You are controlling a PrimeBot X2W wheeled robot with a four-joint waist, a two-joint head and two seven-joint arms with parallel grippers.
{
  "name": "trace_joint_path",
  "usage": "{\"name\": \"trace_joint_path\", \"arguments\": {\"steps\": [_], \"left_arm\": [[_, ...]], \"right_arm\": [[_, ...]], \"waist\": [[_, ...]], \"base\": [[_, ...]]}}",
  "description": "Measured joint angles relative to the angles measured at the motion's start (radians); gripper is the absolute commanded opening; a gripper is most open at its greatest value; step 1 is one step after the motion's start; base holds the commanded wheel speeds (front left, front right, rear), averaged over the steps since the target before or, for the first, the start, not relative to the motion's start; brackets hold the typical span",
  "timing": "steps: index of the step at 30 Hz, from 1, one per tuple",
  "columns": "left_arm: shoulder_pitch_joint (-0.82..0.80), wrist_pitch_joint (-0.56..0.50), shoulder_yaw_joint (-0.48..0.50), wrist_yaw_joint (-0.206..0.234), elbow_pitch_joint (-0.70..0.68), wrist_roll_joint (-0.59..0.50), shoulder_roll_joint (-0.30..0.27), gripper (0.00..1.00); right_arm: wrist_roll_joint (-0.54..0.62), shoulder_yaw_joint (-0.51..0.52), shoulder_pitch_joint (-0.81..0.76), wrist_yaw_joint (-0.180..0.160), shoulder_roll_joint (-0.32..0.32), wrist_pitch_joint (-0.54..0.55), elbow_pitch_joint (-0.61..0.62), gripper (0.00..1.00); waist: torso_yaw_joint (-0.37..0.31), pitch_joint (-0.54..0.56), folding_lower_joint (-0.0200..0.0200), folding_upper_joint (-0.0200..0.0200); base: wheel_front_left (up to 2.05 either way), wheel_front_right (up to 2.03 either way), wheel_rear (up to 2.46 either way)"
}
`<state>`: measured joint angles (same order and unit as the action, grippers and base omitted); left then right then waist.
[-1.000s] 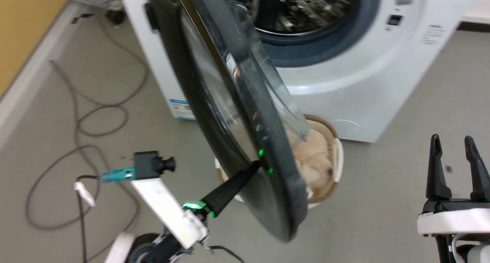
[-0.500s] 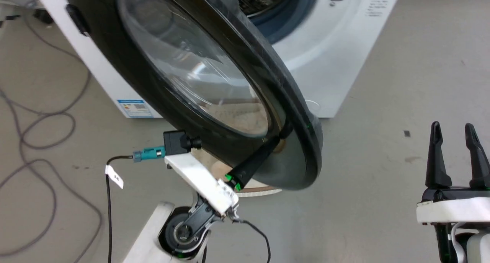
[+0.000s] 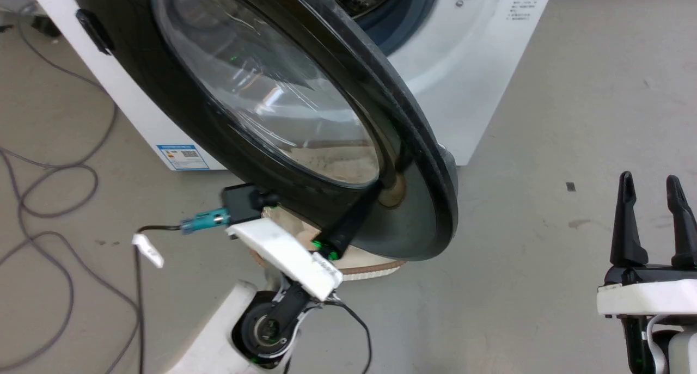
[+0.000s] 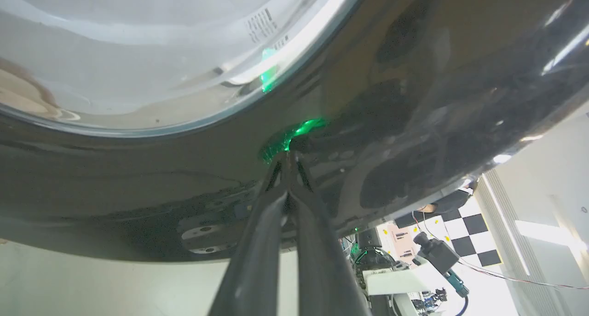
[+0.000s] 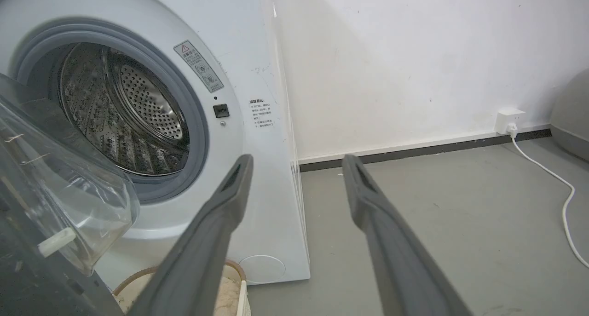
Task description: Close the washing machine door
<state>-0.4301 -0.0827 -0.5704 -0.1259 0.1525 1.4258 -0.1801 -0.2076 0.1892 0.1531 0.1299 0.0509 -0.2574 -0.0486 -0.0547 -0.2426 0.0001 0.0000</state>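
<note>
One washing machine (image 3: pixel 479 80), one washing machine door (image 3: pixel 261 91), one basket (image 3: pixel 375 269), one wall socket (image 5: pixel 508 119), two pairs of jaws

Bright, even light; slight blur.

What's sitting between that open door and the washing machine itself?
A cream basket stands on the floor there, under the door and before the washing machine; the right wrist view shows its rim.

White arms (image 3: pixel 288 257), dark fingers (image 3: pixel 626 221), green LEDs (image 3: pixel 321 246), prob teal plug (image 3: pixel 202 220).
</note>
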Motion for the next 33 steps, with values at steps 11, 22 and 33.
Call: {"name": "trace_joint_path", "arguments": {"steps": [11, 22, 33], "left_arm": [[-0.012, 0.328, -0.065, 0.0, 0.0, -0.177, -0.188, 0.0], [0.029, 0.34, 0.343, 0.186, 0.06, -0.811, -0.131, 0.0], [0.262, 0.34, 0.5, 0.291, -0.082, -1.185, -0.048, 1.0]], "right_arm": [[0.0, 0.041, -0.022, 0.0, 0.0, 0.0, -0.006, 1.0], [0.029, 0.072, -0.025, 0.0, 0.0, 0.0, 0.031, 1.0], [0.04, 0.068, 0.035, 0.0, 0.0, 0.0, 0.139, 1.0]], "waist": [[0.043, 0.081, 0.0, 0.0], [0.105, 0.142, -0.0001, 0.0], [0.165, 0.185, -0.0001, 0.0]], "base": [[0.0, 0.0, 0.0], [0.0, 0.0, 0.0], [0.0, 0.0, 0.0]]}}
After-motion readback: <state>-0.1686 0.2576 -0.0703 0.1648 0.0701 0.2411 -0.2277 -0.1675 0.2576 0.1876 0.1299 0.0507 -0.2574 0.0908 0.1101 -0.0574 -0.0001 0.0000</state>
